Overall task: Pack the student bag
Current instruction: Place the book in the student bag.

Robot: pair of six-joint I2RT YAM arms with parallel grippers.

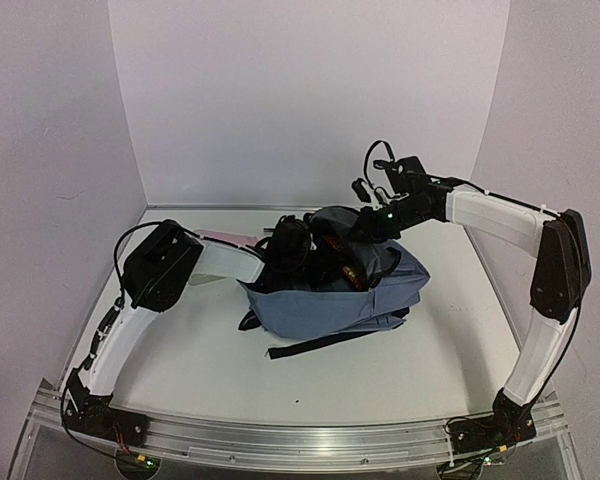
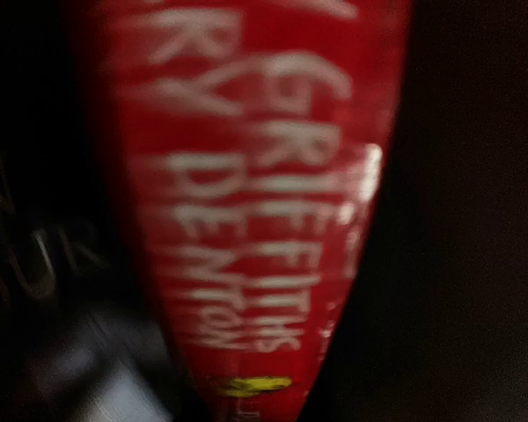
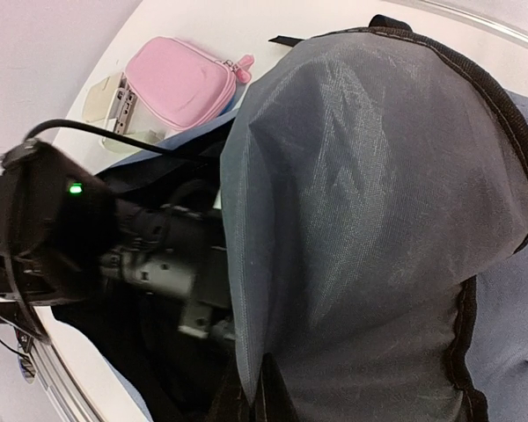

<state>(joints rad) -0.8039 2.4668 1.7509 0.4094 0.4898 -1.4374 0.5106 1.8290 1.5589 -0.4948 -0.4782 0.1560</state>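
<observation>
The student bag (image 1: 330, 300), blue-grey with black straps, lies in the middle of the table with its top open. My left gripper (image 1: 292, 245) reaches into the opening, and its dark body (image 3: 158, 264) shows inside the bag in the right wrist view. A red book (image 2: 246, 202) with white lettering fills the left wrist view and narrows toward my jaws, which grip it; the fingers themselves are hidden. The book's red edge (image 1: 352, 272) shows in the bag's mouth. My right gripper (image 3: 262, 400) is shut on the edge of the bag's flap (image 3: 378, 220), holding it up.
A pink pencil case (image 3: 180, 81) lies on the table behind the bag on the left, a sliver of it (image 1: 225, 238) showing past my left arm. A black strap (image 1: 320, 345) trails from the bag's front. White walls close the back and sides.
</observation>
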